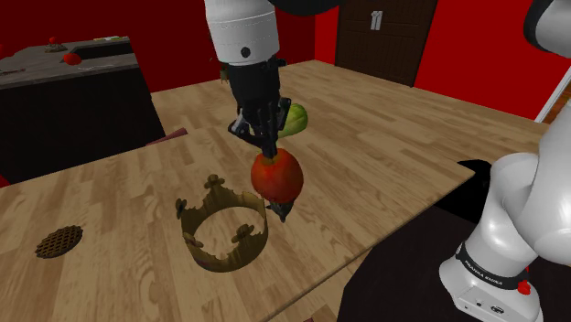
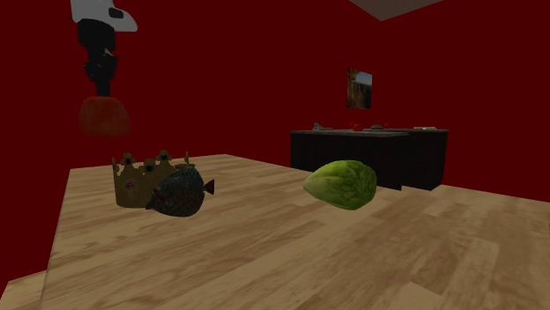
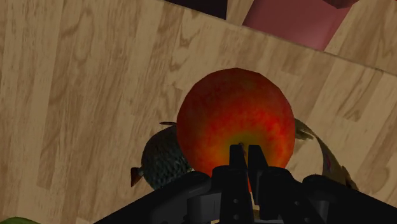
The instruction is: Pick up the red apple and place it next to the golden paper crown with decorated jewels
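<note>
Dim second exterior view, apple (image 2: 104, 117) murky, shoulder view brighter

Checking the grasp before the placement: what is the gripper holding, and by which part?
The red apple. The gripper pinches it at its top, at the stem end, with the fingers close together.

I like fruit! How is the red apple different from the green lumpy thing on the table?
The red apple is red and orange; the green thing is yellow-green. The apple is round; the green thing is longer and narrower at one end. The apple hangs in the air, held by the gripper; the green thing lies on the wooden table. Both are over that same table.
</note>
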Motion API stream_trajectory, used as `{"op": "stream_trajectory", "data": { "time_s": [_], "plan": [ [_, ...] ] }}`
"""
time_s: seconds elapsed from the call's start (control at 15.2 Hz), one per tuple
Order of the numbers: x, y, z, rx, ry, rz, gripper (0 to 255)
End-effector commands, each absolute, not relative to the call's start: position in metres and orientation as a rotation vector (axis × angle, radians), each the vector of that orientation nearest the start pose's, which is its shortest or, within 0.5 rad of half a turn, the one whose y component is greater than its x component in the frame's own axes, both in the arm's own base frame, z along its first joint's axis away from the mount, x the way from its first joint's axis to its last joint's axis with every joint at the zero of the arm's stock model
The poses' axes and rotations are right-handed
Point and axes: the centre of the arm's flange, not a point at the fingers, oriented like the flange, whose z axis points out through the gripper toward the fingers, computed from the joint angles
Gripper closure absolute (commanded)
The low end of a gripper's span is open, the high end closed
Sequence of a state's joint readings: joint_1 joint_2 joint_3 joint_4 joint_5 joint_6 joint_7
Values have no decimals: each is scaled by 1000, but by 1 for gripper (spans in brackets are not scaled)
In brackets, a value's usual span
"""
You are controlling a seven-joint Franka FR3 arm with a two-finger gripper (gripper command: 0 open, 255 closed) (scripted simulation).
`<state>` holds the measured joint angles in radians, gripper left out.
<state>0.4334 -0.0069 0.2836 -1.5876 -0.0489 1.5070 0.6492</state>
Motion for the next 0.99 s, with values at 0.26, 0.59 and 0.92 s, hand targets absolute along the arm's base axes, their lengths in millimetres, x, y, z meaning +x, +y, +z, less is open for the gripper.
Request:
{"op": "stream_trajectory", "data": {
  "time_s": [0.26, 0.59, 0.92],
  "plan": [
    [389, 430, 617, -3225, -104, 41, 255],
    [386, 438, 596, -3225, -104, 41, 255],
    [386, 438, 569, -3225, -104, 41, 255]
  ]
}}
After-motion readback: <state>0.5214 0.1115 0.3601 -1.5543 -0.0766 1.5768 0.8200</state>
